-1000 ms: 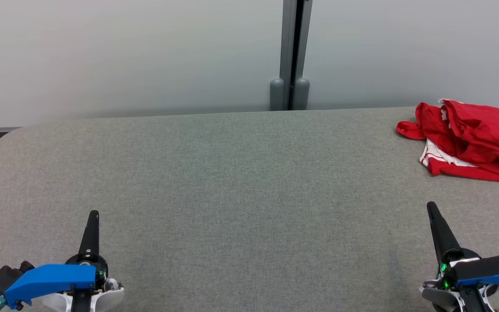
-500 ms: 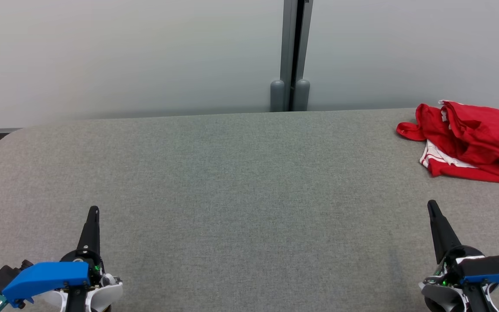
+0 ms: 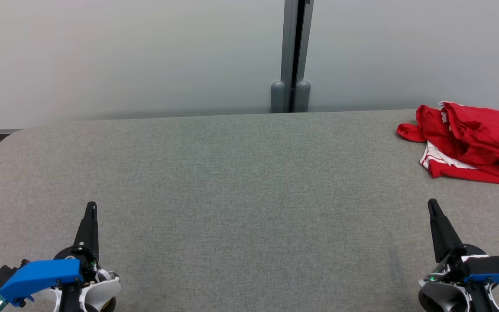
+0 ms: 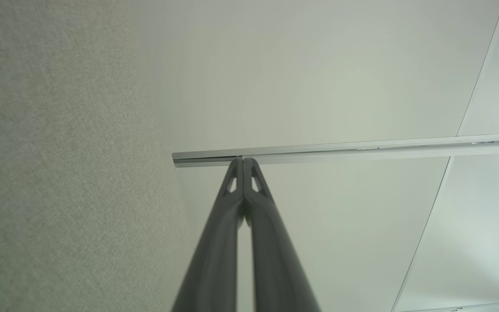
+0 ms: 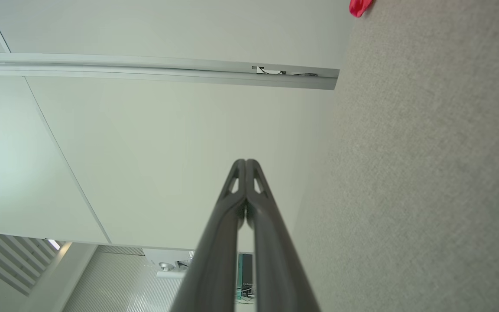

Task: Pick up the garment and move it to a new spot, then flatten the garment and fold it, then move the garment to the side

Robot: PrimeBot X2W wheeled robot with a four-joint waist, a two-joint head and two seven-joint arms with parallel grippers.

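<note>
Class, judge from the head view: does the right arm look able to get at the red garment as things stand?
Probably yes. The red garment lies crumpled on the grey table ahead of the right gripper, with bare surface between them. The jaws are shut and would need to open first.

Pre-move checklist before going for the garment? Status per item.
1. Target found: ok, the garment lies crumpled at the far right of the table.
2. Target whole in head view: not ok, the frame's right edge cuts it.
3. Nothing carried by the right hand: ok, shut on nothing.
4. Nothing carried by the left hand: ok, shut on nothing.
5. Fingers parted for a grasp: not ok, both shut.
6. Path from right hand to garment: ok, bare table between them.
</note>
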